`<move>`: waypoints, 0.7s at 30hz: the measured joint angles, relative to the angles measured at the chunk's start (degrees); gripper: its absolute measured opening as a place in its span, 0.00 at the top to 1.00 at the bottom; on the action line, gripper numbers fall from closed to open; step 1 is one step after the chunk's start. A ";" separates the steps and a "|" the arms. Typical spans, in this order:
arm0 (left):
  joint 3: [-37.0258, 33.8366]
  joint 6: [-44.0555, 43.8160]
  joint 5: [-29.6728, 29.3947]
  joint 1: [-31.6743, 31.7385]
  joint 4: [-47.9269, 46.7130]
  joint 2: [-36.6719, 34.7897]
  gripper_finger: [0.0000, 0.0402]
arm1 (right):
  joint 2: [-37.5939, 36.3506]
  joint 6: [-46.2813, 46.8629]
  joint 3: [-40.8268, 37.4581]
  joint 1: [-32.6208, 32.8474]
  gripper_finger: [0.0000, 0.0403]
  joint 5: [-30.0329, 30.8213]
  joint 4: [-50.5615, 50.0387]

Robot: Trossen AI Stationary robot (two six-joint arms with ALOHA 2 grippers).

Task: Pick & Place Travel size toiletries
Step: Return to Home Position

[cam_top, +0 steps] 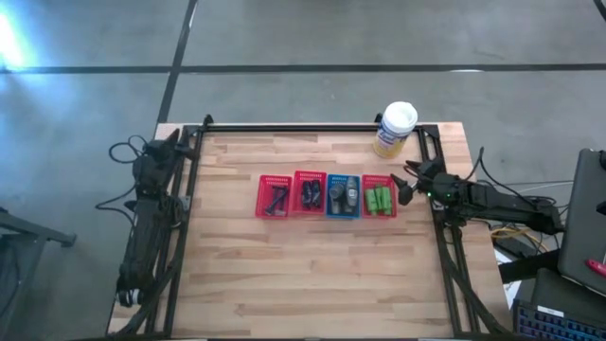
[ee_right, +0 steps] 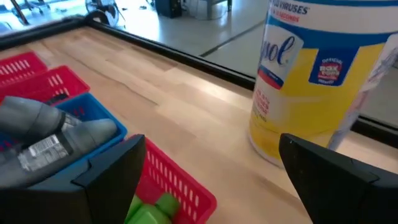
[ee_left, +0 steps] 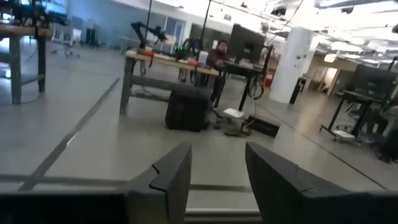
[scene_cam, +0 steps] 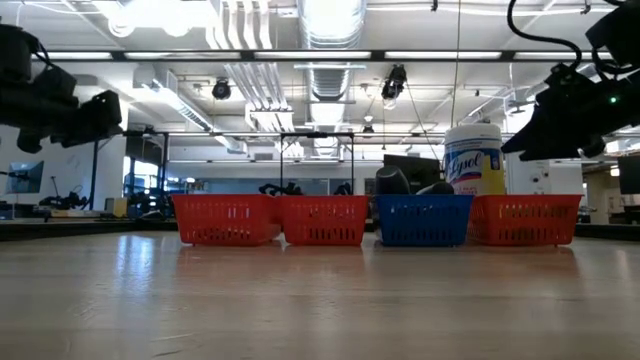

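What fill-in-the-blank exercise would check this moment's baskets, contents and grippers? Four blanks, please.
1. The end basket holding the green bottles is ____.
2. The grey tubes lie in the one ____ basket.
3. The yellow canister has a ____ lid.
4. The right gripper hovers beside the end basket, the left gripper waits at the table's left edge; both have fingers ____.
Missing words: red; blue; white; open.
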 joint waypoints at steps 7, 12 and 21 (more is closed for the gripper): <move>-0.02 0.01 -0.13 -0.04 -1.78 0.04 0.61 | -6.09 0.00 -0.51 -6.46 0.10 -0.99 3.12; -0.04 0.01 -0.17 -0.11 -1.82 0.18 0.61 | -6.43 0.13 -3.43 -23.19 0.10 -0.99 13.27; -0.09 0.01 -0.09 -0.15 -1.87 0.42 0.61 | -6.54 0.20 -7.82 -55.47 0.10 -0.37 29.92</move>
